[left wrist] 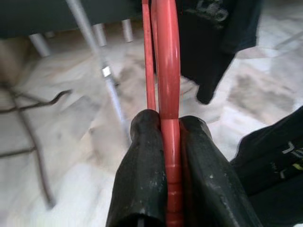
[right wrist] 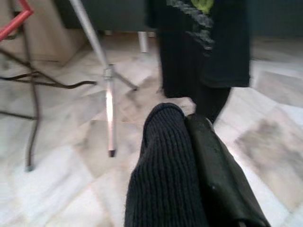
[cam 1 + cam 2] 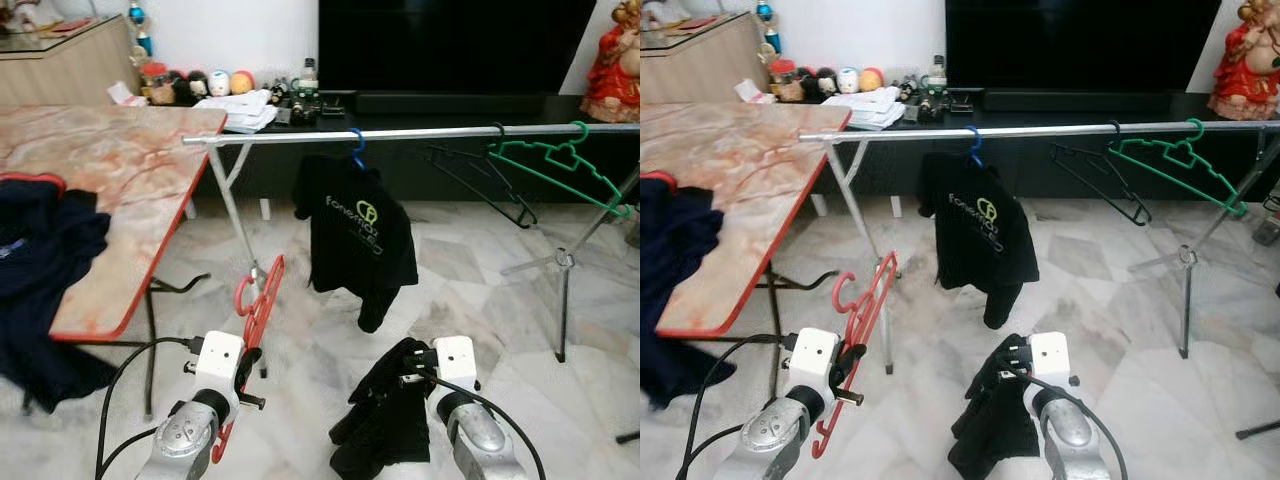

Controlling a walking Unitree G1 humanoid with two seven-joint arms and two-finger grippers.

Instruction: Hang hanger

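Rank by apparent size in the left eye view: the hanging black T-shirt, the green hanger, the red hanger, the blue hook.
1. Black T-shirt
2. Green hanger and red hanger, held in the left gripper: similar, and the red one is nearer the camera, so unranked.
3. Blue hook

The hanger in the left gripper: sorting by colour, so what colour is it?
Red plastic hanger, clearest in the left wrist view.
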